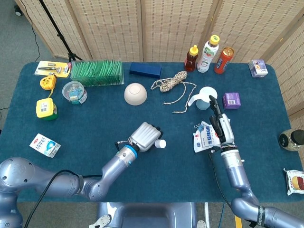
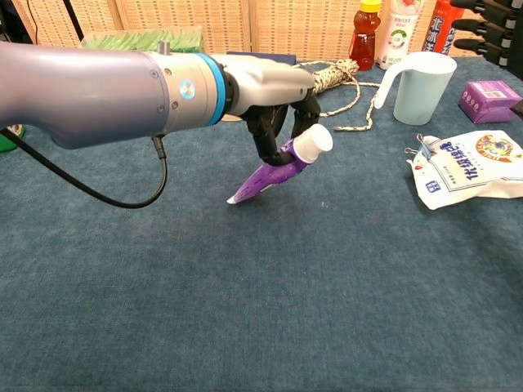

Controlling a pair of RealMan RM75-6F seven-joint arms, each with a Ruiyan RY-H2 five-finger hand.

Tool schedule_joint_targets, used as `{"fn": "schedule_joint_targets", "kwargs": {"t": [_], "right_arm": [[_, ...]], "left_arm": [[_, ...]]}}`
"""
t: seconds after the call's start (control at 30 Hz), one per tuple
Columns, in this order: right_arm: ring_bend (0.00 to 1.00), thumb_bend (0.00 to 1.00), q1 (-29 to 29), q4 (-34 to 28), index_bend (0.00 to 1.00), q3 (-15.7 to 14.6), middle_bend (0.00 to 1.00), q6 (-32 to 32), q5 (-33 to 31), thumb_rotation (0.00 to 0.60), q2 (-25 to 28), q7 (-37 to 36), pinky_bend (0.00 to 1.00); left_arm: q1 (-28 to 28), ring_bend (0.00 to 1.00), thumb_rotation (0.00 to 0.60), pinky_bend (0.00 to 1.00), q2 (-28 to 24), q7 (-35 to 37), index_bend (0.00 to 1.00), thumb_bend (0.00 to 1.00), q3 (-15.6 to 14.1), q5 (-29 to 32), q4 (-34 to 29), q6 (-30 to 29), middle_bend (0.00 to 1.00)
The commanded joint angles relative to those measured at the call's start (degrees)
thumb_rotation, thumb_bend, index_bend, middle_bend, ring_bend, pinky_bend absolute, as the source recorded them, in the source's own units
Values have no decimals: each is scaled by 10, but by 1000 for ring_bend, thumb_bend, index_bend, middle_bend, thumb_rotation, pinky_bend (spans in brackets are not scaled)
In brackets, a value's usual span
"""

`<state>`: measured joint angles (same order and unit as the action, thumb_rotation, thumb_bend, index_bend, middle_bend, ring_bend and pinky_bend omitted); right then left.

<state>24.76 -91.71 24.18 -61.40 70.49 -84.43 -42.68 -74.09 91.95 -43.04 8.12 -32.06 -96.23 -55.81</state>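
Note:
My left hand (image 1: 143,137) (image 2: 274,102) grips a purple tube (image 2: 279,167) with a white cap (image 1: 161,143), low over the blue table near its middle. In the chest view the tube tilts, cap up and flat tail down near the cloth. My right hand (image 1: 219,127) hovers with fingers spread and holds nothing, over a white snack packet (image 1: 205,139) (image 2: 467,167). Only its fingertips (image 2: 490,33) show at the top right of the chest view. A pale blue jug (image 1: 205,96) (image 2: 421,86) stands just beyond that hand.
A rope (image 1: 173,84), a cream bowl (image 1: 135,93), a purple box (image 1: 231,100), bottles (image 1: 207,53), a green box (image 1: 97,71), a dark blue box (image 1: 145,69) lie along the back. Tape measures (image 1: 46,107) and a carton (image 1: 45,145) sit at the left.

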Motion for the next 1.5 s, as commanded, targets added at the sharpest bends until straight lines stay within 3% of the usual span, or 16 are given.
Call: {"fn": "schedule_joint_targets", "kwargs": {"t": [0.03, 0.2, 0.3, 0.57, 0.6, 0.67, 0.73, 0.8, 0.93, 1.1, 1.5], "right_arm": [[0, 0, -4, 1, 0, -4, 0, 1, -1, 80, 9, 0, 0], [0, 0, -7, 6, 0, -13, 0, 4, 4, 83, 26, 8, 0], [0, 0, -9, 11, 0, -18, 0, 6, 6, 85, 37, 13, 0], [0, 0, -10, 24, 0, -31, 0, 5, 15, 97, 59, 42, 0], [0, 0, -10, 26, 0, -33, 0, 6, 17, 135, 62, 47, 0], [0, 0, -10, 29, 0, -41, 0, 8, 23, 292, 70, 58, 0], [0, 0, -12, 31, 0, -47, 0, 7, 27, 517, 78, 68, 0], [0, 0, -12, 36, 0, -52, 0, 8, 28, 593, 84, 85, 0], [0, 0, -17, 44, 13, -62, 0, -7, 26, 600, 88, 128, 0], [13, 0, -28, 61, 145, -79, 35, -28, 31, 600, 96, 182, 0], [44, 0, -65, 64, 183, -131, 77, -70, 57, 600, 148, 316, 0]], "left_arm": [[1, 331, 600, 418, 1, -5, 366, 475, -6, 8, -3, 1, 301], [1, 125, 600, 325, -6, -11, 119, 473, -7, 29, -10, -1, 74], [9, 63, 600, 288, -13, -5, 28, 473, -5, 24, -18, -15, 8], [58, 56, 600, 278, -47, 44, 12, 470, -6, -19, -49, -61, 0], [65, 60, 600, 278, -54, 51, 26, 469, -8, -25, -55, -67, 0], [87, 72, 600, 278, -71, 70, 56, 469, -13, -43, -73, -84, 3], [110, 97, 600, 278, -92, 88, 99, 470, -20, -68, -92, -106, 28], [132, 136, 600, 278, -108, 101, 172, 470, -29, -92, -107, -130, 79], [188, 210, 600, 278, -141, 130, 281, 470, -58, -155, -135, -188, 168], [251, 305, 600, 286, -178, 156, 384, 469, -99, -211, -149, -238, 262], [378, 324, 600, 324, -254, 232, 394, 469, -158, -300, -143, -315, 284]]}}
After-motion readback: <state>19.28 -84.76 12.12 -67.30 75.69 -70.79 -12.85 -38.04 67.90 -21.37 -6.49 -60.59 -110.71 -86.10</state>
